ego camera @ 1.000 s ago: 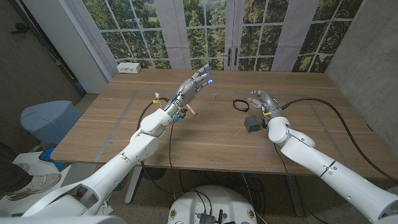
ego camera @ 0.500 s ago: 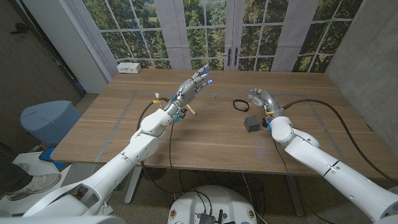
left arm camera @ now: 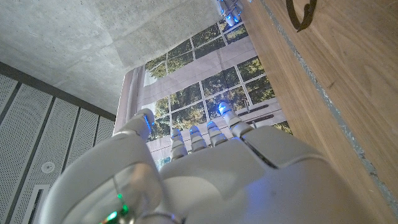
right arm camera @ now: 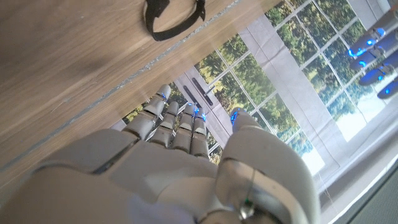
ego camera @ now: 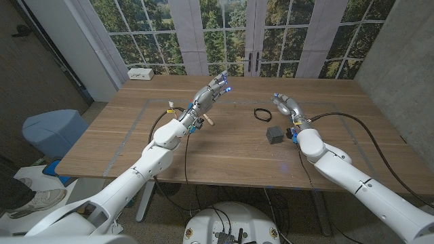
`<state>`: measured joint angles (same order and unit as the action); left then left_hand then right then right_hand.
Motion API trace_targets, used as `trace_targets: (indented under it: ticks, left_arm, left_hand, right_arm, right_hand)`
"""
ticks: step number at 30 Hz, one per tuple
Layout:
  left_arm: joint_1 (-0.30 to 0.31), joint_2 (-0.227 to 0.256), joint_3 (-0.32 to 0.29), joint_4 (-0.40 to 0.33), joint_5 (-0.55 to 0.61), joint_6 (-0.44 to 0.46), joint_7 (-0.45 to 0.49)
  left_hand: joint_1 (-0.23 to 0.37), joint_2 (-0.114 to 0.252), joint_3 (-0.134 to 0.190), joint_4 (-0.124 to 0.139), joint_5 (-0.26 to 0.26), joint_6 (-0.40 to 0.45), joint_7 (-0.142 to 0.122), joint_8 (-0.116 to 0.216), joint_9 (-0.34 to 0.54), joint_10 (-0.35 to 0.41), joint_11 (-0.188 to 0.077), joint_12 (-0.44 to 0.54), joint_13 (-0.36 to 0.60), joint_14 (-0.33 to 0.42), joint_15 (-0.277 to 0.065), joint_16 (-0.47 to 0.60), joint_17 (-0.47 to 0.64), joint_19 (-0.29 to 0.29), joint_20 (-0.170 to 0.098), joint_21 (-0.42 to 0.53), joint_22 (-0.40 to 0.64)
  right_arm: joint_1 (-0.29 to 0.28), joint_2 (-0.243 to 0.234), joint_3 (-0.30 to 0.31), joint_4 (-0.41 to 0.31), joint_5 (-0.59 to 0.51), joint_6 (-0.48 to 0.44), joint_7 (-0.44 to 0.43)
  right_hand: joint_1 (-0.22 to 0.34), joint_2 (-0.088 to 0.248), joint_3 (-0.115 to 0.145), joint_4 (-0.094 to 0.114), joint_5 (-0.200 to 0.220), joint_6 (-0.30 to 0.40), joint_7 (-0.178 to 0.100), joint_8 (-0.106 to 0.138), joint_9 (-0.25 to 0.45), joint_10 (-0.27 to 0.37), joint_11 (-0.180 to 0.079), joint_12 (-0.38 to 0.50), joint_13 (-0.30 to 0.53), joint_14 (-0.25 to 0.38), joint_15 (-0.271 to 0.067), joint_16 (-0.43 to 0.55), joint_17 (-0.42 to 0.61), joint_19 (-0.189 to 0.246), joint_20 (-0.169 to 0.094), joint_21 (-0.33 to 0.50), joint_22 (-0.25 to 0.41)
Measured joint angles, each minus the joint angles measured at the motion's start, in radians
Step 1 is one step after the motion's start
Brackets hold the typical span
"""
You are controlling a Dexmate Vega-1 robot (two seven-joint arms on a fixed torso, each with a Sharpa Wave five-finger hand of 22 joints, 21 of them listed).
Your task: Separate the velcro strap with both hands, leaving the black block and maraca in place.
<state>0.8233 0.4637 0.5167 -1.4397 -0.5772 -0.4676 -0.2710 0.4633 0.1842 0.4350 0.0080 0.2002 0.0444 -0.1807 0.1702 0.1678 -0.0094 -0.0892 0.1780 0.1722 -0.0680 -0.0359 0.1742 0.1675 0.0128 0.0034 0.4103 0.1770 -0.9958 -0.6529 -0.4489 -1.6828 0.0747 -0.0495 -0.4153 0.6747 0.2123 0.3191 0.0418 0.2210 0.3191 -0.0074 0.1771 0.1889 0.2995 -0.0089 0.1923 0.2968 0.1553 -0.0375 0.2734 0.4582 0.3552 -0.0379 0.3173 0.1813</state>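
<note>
The velcro strap (ego camera: 262, 113) lies on the table as a closed black loop; it also shows as the strap (left arm camera: 301, 12) and strap (right arm camera: 174, 17) in the wrist views. My right hand (ego camera: 285, 104) hovers just right of it, fingers stretched out and holding nothing; the right hand (right arm camera: 180, 162) is apart from the strap. My left hand (ego camera: 214, 89) is raised to the strap's left, fingers extended and empty; this left hand (left arm camera: 205, 168) points toward the windows. The black block (ego camera: 274, 134) sits nearer me than the strap. The maraca's tan handle (ego camera: 207, 120) pokes out beside my left forearm.
A white box (ego camera: 140, 73) sits at the table's far left corner. A black cable (ego camera: 352, 115) runs across the right side of the table (ego camera: 224, 156). A blue bin (ego camera: 54, 132) stands on the floor to the left.
My right hand has risen a little and turned, ending beside the strap's right side. The left arm, strap, block and maraca have stayed put.
</note>
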Motion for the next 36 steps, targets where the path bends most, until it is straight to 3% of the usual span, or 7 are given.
trace_targets:
  ticks: [2, 6, 12, 19, 23, 31, 36]
  left_arm:
    - [0.003, 0.0, -0.001, -0.002, 0.003, 0.0, 0.005]
    - [0.009, 0.0, -0.003, -0.006, 0.024, -0.006, 0.029]
    - [0.023, 0.001, -0.008, -0.02, 0.097, -0.02, 0.107]
    - [0.047, 0.004, -0.015, -0.046, 0.153, -0.019, 0.181]
    - [0.063, 0.007, -0.021, -0.063, 0.165, 0.001, 0.228]
    - [0.094, 0.011, -0.034, -0.09, 0.159, 0.033, 0.276]
    - [0.115, 0.011, -0.045, -0.105, 0.136, 0.057, 0.307]
  left_hand:
    - [0.0, 0.0, 0.0, 0.0, 0.0, -0.003, -0.003, 0.0, 0.0, 0.0, 0.0, 0.0, 0.0, 0.0, 0.0, 0.0, 0.0, 0.0, 0.0, 0.0, 0.0]
    - [-0.004, 0.004, 0.004, -0.004, 0.0, -0.003, -0.003, 0.0, 0.0, 0.0, 0.0, 0.0, 0.0, 0.0, 0.0, 0.0, 0.0, 0.0, 0.0, -0.004, 0.0]
    - [-0.008, 0.0, 0.008, 0.0, 0.0, -0.003, -0.003, 0.0, 0.0, -0.005, -0.005, 0.0, 0.0, 0.0, 0.0, 0.0, 0.0, 0.0, 0.0, -0.004, 0.0]
    - [-0.012, 0.004, 0.012, -0.004, 0.0, -0.008, 0.001, 0.0, 0.0, -0.005, -0.005, 0.0, 0.0, 0.0, 0.0, 0.0, 0.002, 0.0, 0.0, -0.007, 0.0]
    - [-0.026, 0.003, 0.024, -0.001, 0.0, -0.013, 0.042, 0.0, 0.0, -0.005, -0.005, 0.007, 0.0, 0.0, 0.0, 0.0, 0.003, 0.004, -0.004, -0.011, 0.0]
    - [-0.07, 0.017, 0.039, 0.036, 0.0, -0.005, 0.099, 0.004, 0.0, 0.004, -0.003, 0.012, 0.0, 0.0, 0.0, 0.004, 0.007, 0.009, -0.009, -0.015, 0.003]
    - [-0.1, 0.011, 0.043, 0.065, 0.0, 0.004, 0.108, 0.008, 0.0, 0.013, -0.005, 0.012, 0.0, 0.0, 0.0, 0.004, 0.012, 0.013, -0.013, -0.015, 0.002]
  right_arm:
    - [-0.002, 0.01, 0.006, 0.021, 0.025, 0.113, -0.003]
    - [-0.006, 0.034, 0.018, 0.07, 0.038, 0.222, -0.009]
    - [-0.007, 0.064, 0.033, 0.127, 0.059, 0.345, -0.009]
    - [-0.007, 0.092, 0.048, 0.18, 0.11, 0.468, 0.029]
    - [0.0, 0.107, 0.057, 0.209, 0.144, 0.52, 0.06]
    - [0.018, 0.134, 0.072, 0.259, 0.199, 0.57, 0.113]
    - [0.029, 0.147, 0.081, 0.281, 0.231, 0.589, 0.138]
  right_hand:
    - [-0.025, -0.002, 0.005, 0.019, -0.009, 0.002, 0.002, 0.0, -0.003, -0.002, 0.002, 0.0, -0.005, 0.0, 0.0, -0.004, -0.002, 0.0, 0.0, 0.0, 0.0]
    - [-0.057, -0.001, 0.01, 0.057, -0.019, 0.014, 0.021, 0.005, -0.003, -0.001, 0.002, 0.0, -0.013, 0.0, 0.0, -0.004, -0.004, 0.001, -0.001, 0.0, 0.0]
    - [-0.093, -0.002, 0.015, 0.088, -0.026, 0.022, 0.029, 0.012, -0.003, 0.01, 0.013, 0.005, -0.021, 0.0, 0.0, -0.007, -0.005, 0.004, -0.004, 0.0, 0.0]
    - [-0.11, -0.003, 0.021, 0.101, -0.027, 0.033, 0.025, 0.016, -0.003, 0.013, 0.017, 0.008, -0.027, 0.004, -0.004, -0.007, -0.009, 0.004, -0.003, -0.006, 0.0]
    - [-0.125, -0.007, 0.026, 0.106, -0.027, 0.037, 0.029, 0.016, -0.003, 0.015, 0.018, 0.008, -0.028, 0.004, -0.004, -0.007, -0.009, 0.004, -0.004, -0.008, 0.0]
    - [-0.134, -0.002, 0.031, 0.115, -0.027, 0.038, 0.03, 0.016, -0.003, 0.015, 0.018, 0.008, -0.032, 0.008, 0.0, -0.011, -0.009, 0.009, -0.009, -0.008, 0.0]
    - [-0.141, -0.002, 0.033, 0.121, -0.027, 0.042, 0.034, 0.016, -0.003, 0.015, 0.018, 0.008, -0.034, 0.009, 0.002, -0.011, -0.014, 0.016, -0.001, -0.008, 0.0]
